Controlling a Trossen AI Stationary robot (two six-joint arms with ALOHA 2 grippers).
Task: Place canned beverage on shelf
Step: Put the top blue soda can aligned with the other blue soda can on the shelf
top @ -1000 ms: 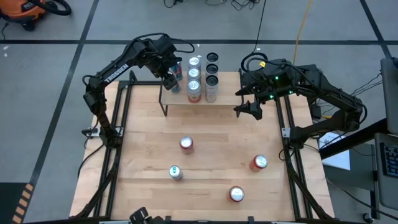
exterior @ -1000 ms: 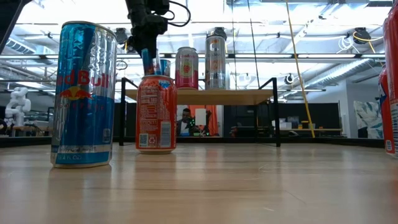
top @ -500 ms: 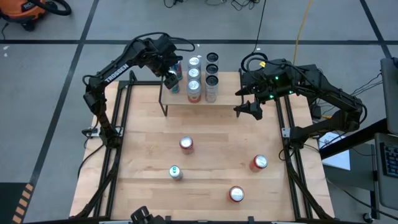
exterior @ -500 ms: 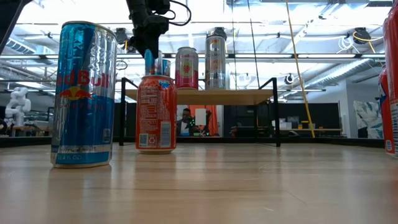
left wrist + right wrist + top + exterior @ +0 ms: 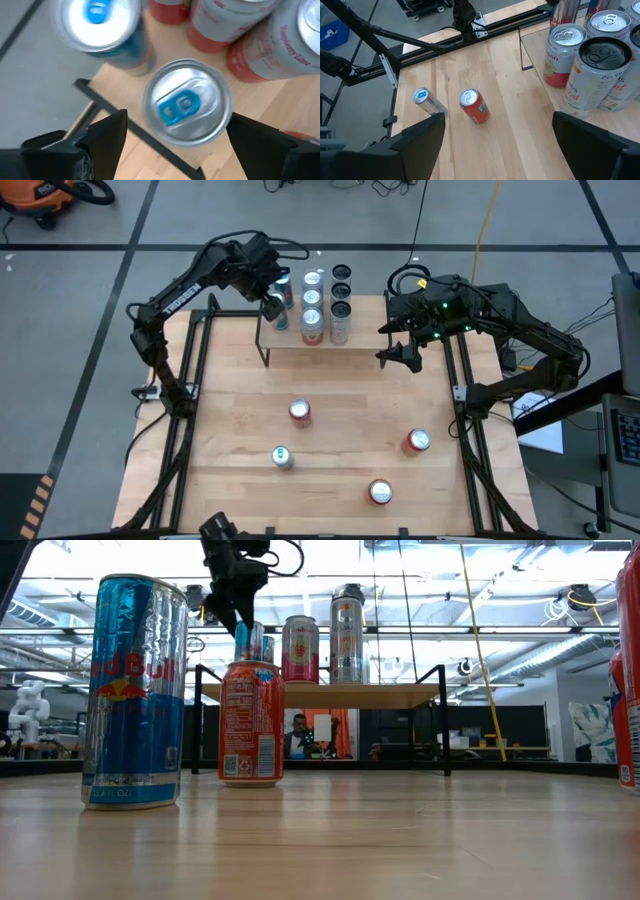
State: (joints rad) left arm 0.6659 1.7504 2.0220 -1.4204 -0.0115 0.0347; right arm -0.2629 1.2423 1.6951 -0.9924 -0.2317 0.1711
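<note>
The left pincer (image 5: 272, 302) hangs over the shelf's (image 5: 355, 335) left end, fingers apart, with a blue-tabbed can (image 5: 187, 102) standing on the shelf between them (untouched on either side). The right pincer (image 5: 398, 358), fingers apart, waits just right of the shelf.

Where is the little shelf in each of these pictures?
High view: the shelf sits at the table's far edge, top centre, between the two arms.
Low view: it stands in the background, middle of the picture.
Left wrist view: its corner fills the picture under the cans.
Right wrist view: its corner shows at the upper right.
Shared landmark: the cans standing on it.
</note>
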